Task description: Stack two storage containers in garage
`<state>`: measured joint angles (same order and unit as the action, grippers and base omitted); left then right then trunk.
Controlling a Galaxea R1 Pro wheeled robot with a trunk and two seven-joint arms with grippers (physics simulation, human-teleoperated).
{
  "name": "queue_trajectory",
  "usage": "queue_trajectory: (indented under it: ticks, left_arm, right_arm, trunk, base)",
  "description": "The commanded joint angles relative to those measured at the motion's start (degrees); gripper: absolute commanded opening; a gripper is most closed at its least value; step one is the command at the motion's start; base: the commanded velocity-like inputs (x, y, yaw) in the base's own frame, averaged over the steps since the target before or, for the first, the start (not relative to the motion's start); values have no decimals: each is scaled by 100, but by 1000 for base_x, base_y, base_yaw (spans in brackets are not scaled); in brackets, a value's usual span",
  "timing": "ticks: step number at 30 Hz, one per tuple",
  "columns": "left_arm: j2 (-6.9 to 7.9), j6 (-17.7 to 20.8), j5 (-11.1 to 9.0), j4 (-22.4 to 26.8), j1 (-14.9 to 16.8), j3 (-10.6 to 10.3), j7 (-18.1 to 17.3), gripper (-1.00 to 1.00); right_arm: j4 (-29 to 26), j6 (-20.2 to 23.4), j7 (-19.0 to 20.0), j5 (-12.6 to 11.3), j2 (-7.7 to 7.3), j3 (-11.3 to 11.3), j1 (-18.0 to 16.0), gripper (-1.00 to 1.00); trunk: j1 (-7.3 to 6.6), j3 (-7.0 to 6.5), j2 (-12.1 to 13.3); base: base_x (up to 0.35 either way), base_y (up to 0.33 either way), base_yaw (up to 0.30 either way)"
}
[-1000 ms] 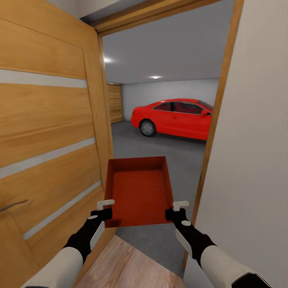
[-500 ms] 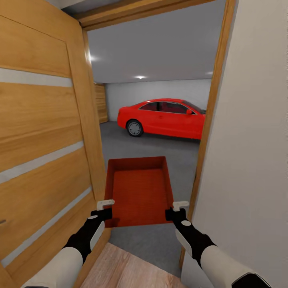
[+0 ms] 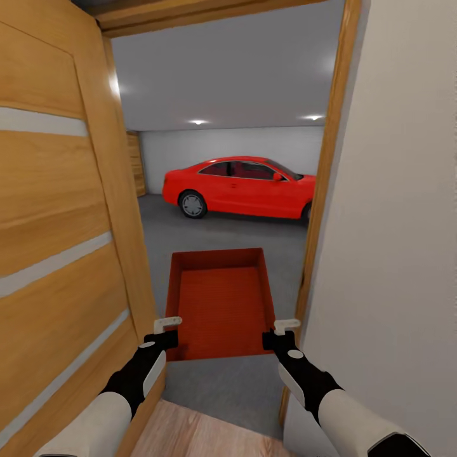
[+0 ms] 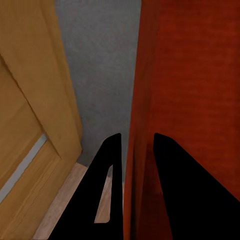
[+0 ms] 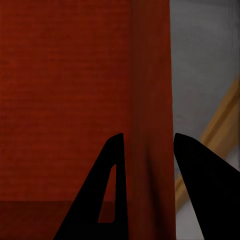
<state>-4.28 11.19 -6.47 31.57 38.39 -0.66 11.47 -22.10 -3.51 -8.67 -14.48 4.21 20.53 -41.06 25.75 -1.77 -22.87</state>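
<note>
I am holding one orange-red storage container [image 3: 221, 304] out in front of me, level and open side up, in the doorway to the garage. My left gripper [image 3: 167, 325] is pinching the container's left wall [image 4: 137, 125], one finger [image 4: 107, 195] outside and one inside. My right gripper [image 3: 285, 325] is pinching the right wall [image 5: 150, 125] the same way. An open wooden door [image 3: 57, 241] is standing close on my left, a white wall [image 3: 393, 222] on my right. Grey concrete floor [image 3: 209, 228] is stretching beyond the container toward a red car [image 3: 238, 187].
</note>
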Motion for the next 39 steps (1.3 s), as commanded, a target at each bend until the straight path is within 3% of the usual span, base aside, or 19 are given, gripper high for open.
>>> queue_trajectory:
  ticks: [1,29,39]
  left_arm:
    - [6,31,14,34,2,40,49,-100]
    - [6,32,14,25,2,40,49,-100]
    - [6,31,14,25,2,40,49,-100]
  right_arm:
    - [302,-36,-169,-90,-286,-49,-6,-100]
    - [302,-36,-170,-90,-288,-49,-3,-100]
    - [296,-36,-167,-90,-292,-49,-6,-100]
  trunk:
    - [3,2,-5]
    - [3,2,-5]
    - [3,2,-5]
  base:
    - [104,205,-243]
    - [104,205,-242]
    - [70,136,-46]
